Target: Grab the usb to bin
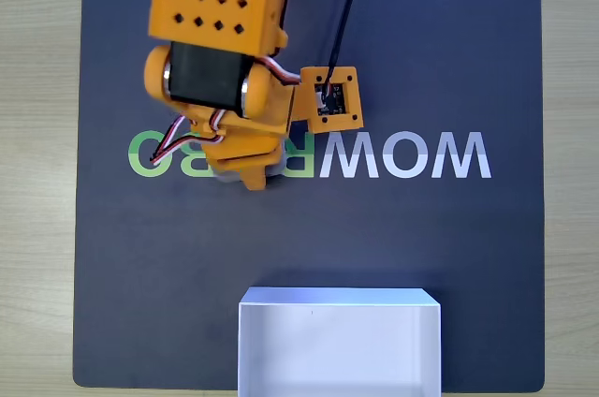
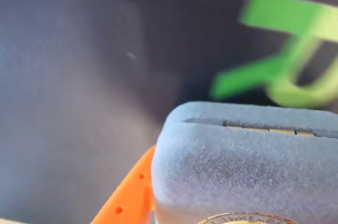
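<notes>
Near the mat's middle we see the gripper low over the usb, one finger beside it, clamped or not we cannot tell, bin waiting at the bottom edge.

1. In the fixed view the orange arm reached down from the top edge, left of centre
2. Its wrist pointed toward the lower edge, and the gripper ended in an orange tip there
3. A small orange camera mount stuck out to the right of the wrist
4. In the wrist view one orange finger showed at the lower edge; whether the jaws were parted could not be told
</notes>
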`<state>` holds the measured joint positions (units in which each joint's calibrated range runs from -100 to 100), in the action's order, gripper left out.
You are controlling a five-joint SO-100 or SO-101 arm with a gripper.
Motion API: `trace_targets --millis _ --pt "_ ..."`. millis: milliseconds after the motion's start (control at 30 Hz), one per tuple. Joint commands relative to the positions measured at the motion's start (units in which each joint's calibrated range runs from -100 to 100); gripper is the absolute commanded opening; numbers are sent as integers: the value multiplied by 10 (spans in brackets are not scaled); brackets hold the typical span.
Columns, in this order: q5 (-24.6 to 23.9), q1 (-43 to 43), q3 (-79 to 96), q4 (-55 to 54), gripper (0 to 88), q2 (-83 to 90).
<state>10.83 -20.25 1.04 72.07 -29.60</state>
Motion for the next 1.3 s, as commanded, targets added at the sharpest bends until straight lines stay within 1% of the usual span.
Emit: trace_targets --millis 0,167,300,567,733,867,967,1100,1267 --pt "-2 13 -17 -12 12 107" --pt "-6 32 -16 -14 12 220" --pt "-33 43 -17 -21 12 296" --pt "-63 91 -10 -22 12 430" --pt "-86 102 -8 -70 12 487" --pt "-95 101 -9 -119 12 470" --pt "-95 101 -23 -157 12 419" --pt "-95 100 -73 -199 11 317" --pt "-94 101 -196 -231 11 151"
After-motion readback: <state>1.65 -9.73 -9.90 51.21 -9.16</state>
